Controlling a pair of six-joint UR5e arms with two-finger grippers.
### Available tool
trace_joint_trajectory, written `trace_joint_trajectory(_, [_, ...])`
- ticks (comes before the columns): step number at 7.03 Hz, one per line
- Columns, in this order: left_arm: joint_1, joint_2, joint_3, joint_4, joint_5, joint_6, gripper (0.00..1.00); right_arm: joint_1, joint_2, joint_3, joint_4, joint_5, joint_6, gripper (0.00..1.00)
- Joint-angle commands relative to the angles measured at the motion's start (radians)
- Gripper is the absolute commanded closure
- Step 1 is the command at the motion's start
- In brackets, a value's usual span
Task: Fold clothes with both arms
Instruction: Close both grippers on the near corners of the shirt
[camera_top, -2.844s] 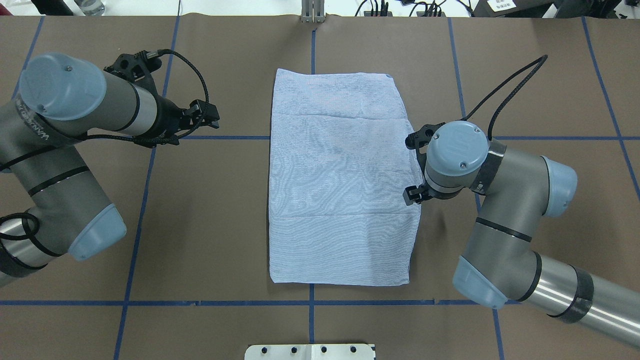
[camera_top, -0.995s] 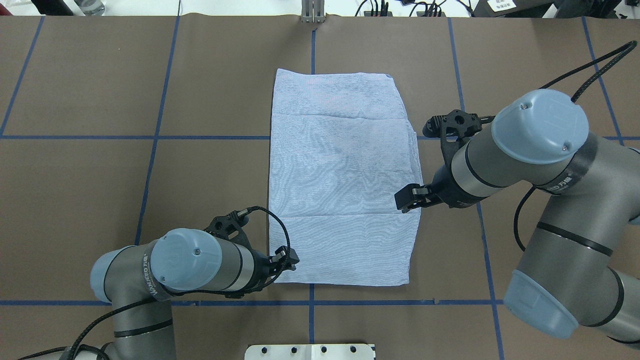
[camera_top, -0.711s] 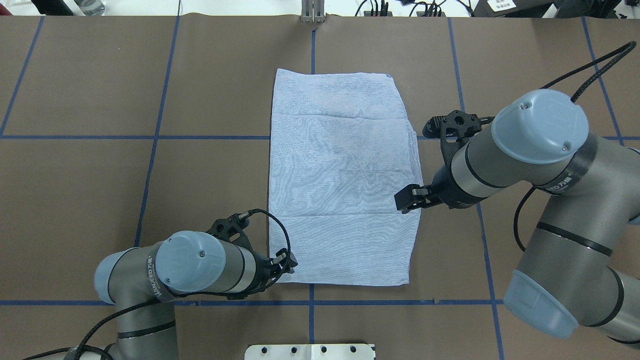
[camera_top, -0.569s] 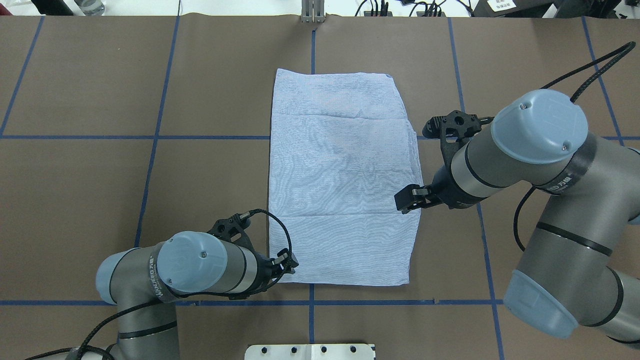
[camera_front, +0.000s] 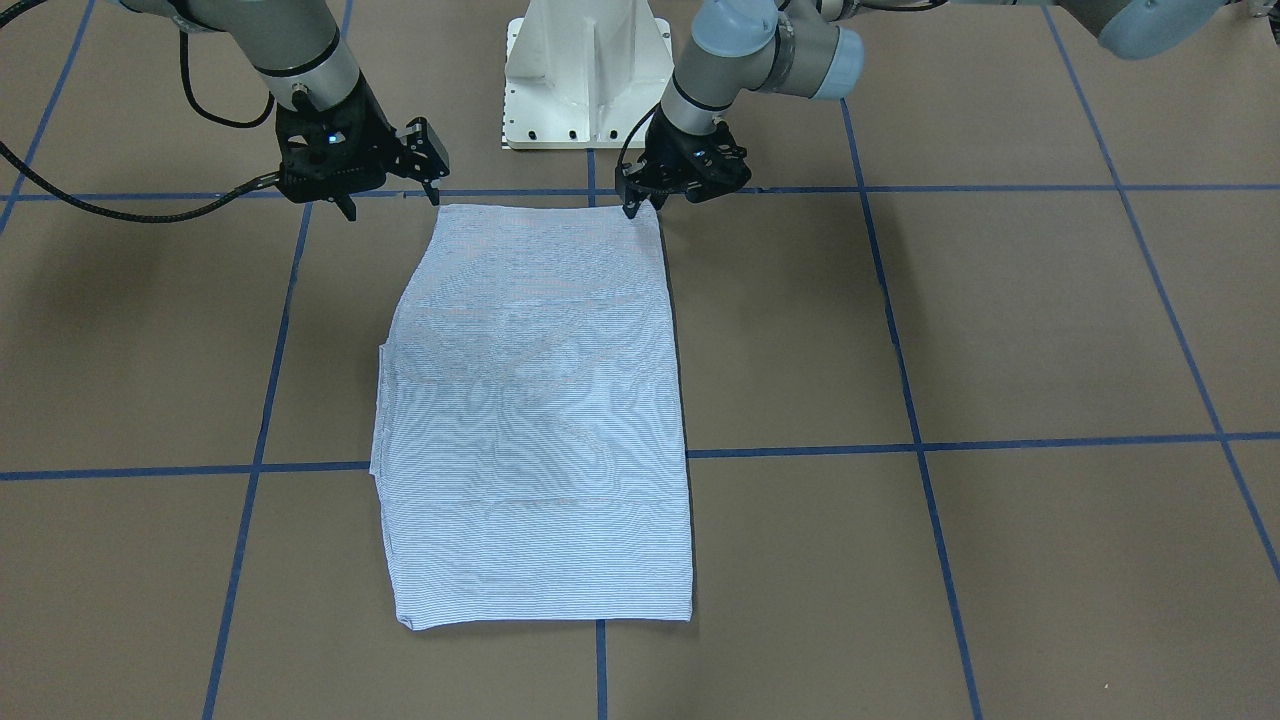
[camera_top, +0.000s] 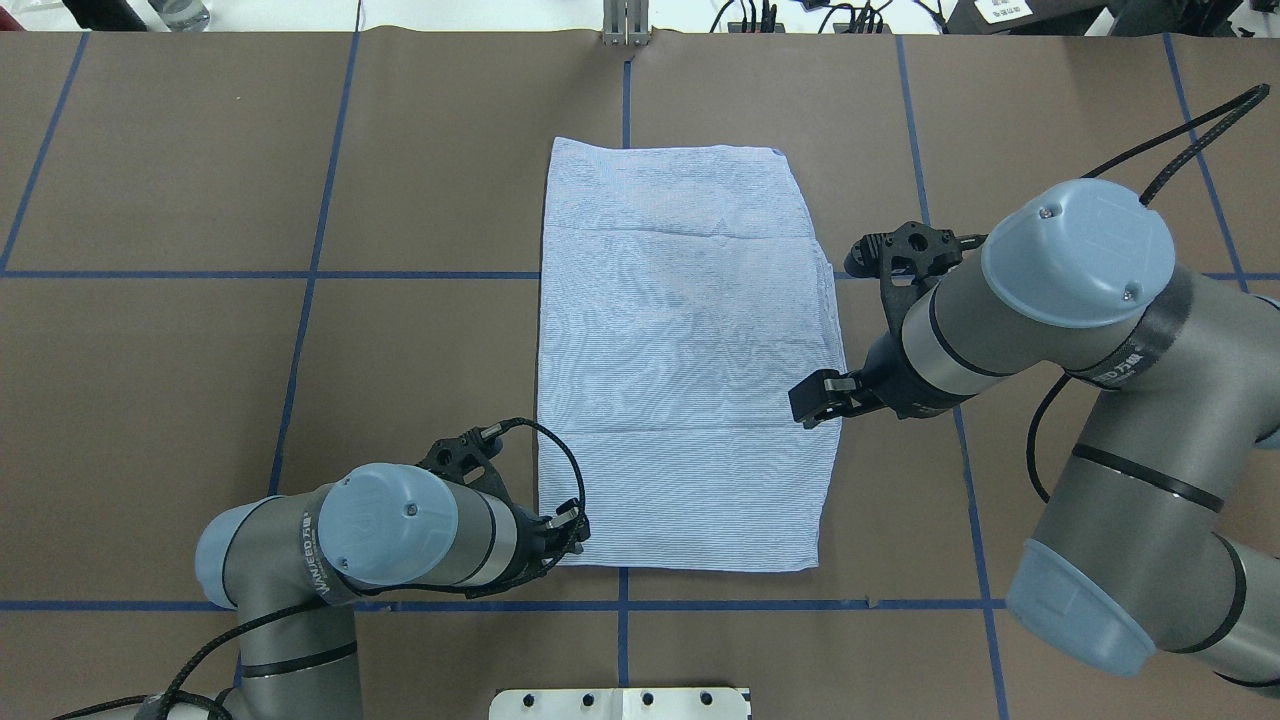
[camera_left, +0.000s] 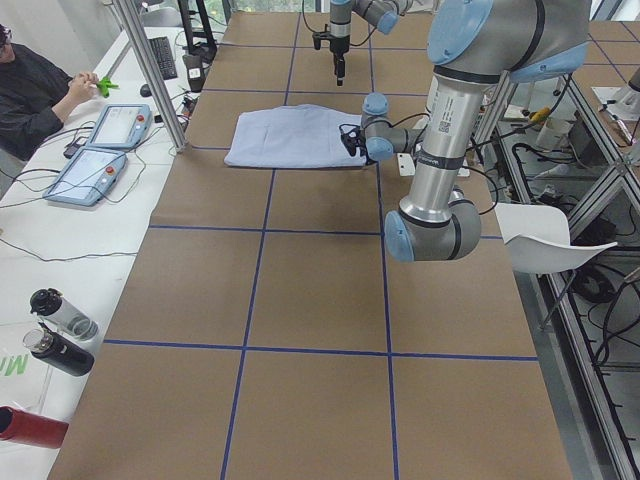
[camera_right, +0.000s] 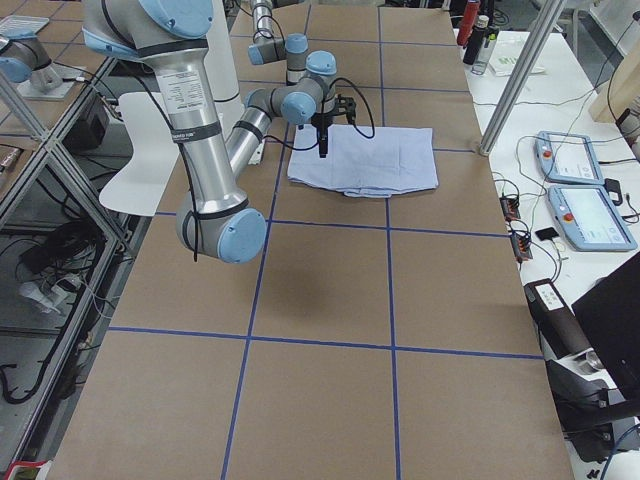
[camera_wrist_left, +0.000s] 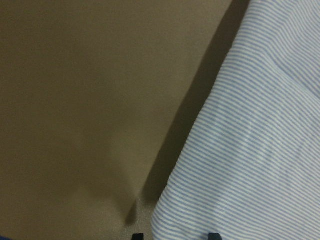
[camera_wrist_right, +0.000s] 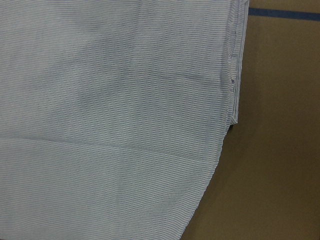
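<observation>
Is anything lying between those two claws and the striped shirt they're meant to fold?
Nothing visible does. The left black gripper sits at a corner of the light blue-and-white striped folded shirt; the right black gripper hangs over its side edge.

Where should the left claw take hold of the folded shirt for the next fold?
Probably its near-left corner, from the left side, low: the shirt lies flat, so a finger must slip under the layered edge. The left claw is closing there.

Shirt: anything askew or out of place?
Slightly. The shirt lies flat, but its edge on the robot's right steps outward partway along, layers poking past the far section, so that side isn't straight.
</observation>
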Motion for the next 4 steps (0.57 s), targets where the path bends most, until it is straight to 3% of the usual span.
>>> trace_joint_trajectory(1, [-0.001, -0.002, 0.007, 0.0, 0.01, 0.0, 0.48, 0.001, 0.0, 0.0, 0.0, 0.003, -0.001, 0.0])
trace_joint_trajectory(4, [-0.003, 0.0, 0.009, 0.002, 0.014, -0.002, 0.54, 0.001, 0.0, -0.002, 0.0, 0.003, -0.001, 0.0])
